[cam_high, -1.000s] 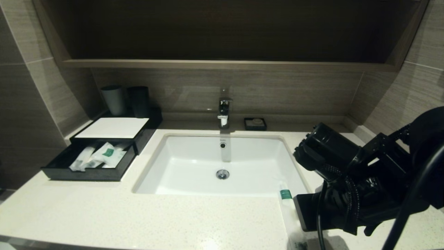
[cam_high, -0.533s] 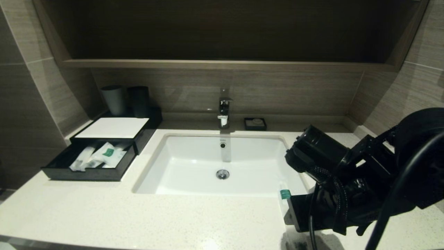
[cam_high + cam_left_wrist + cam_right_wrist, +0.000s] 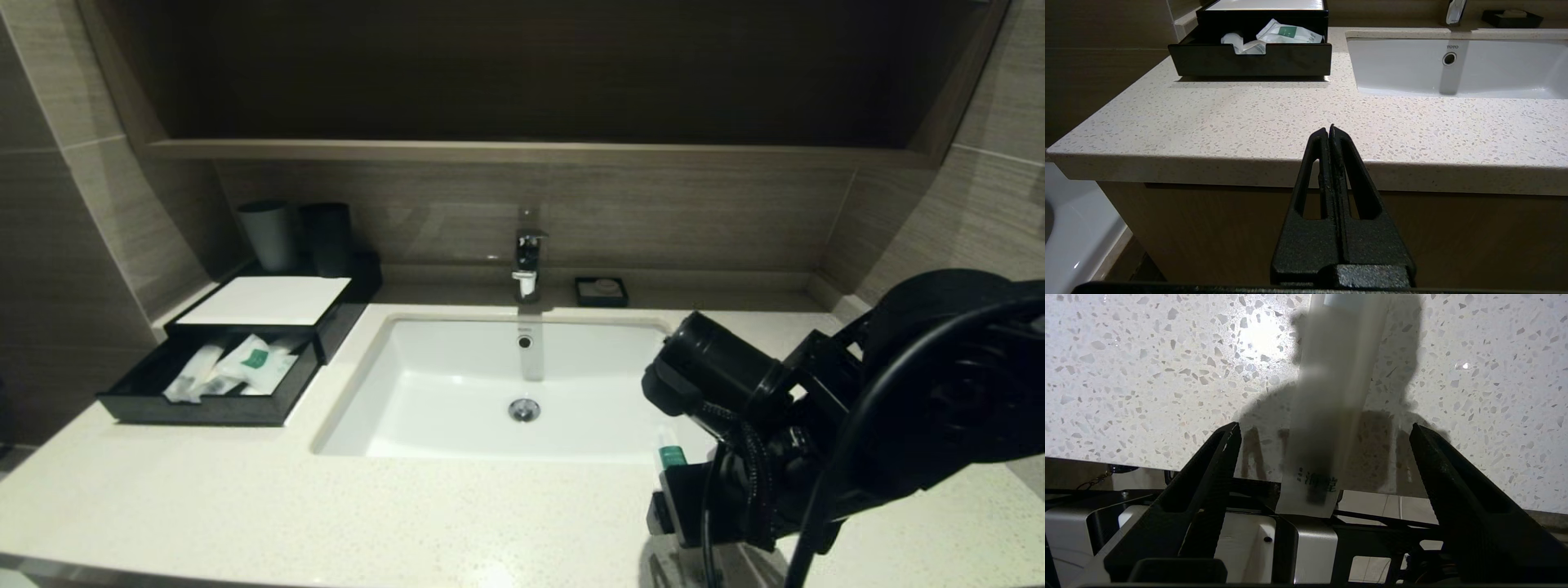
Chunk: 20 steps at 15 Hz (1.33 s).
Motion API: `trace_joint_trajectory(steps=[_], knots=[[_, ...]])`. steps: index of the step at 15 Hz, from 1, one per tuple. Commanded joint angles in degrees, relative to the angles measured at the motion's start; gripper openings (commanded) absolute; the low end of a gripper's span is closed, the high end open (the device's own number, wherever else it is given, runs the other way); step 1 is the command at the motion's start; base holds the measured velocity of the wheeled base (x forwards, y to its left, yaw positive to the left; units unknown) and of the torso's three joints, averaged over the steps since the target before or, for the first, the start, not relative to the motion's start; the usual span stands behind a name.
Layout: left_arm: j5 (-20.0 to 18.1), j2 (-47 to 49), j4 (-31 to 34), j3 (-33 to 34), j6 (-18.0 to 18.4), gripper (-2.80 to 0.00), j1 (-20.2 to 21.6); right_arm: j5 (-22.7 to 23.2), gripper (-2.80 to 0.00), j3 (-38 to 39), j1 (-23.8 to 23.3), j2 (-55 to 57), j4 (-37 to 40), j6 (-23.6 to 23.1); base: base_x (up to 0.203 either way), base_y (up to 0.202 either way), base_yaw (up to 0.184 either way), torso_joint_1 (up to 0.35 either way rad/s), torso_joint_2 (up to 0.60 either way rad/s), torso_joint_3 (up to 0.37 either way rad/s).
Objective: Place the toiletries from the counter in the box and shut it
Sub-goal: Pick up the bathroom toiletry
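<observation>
Translucent sachet (image 3: 1331, 416) lies on the counter (image 3: 326, 506) between the right gripper's (image 3: 1323, 433) wide-spread jaws, ungripped.

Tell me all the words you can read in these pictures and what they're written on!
"TOTO": on the back wall of the sink, just above the round overflow hole.
Dark print on the end of the sachet between the open right gripper fingers: too blurred to read.
Green label on the flat sachet in the box drawer: too small to read.
Green label on the counter sachet's far end, head view: too small to read.
</observation>
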Motion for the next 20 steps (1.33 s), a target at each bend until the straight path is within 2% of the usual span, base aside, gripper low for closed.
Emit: trace_joint_trajectory(steps=[1, 20], knots=[[0.0, 0.1, 0.0, 1.1, 0.0, -2.80, 0.0, -0.1, 0.00, 0.0, 0.0, 0.8, 0.3, 0.3, 0.000, 0.000, 0.000, 0.000, 0.00, 0.000], [0.0, 0.0, 0.0, 1.1, 0.0, -2.80, 0.0, -1.0, 0.00, -0.2, -0.1, 1.5, 2.6, 2.3, 0.000, 0.000, 0.000, 0.000, 0.00, 0.000]])
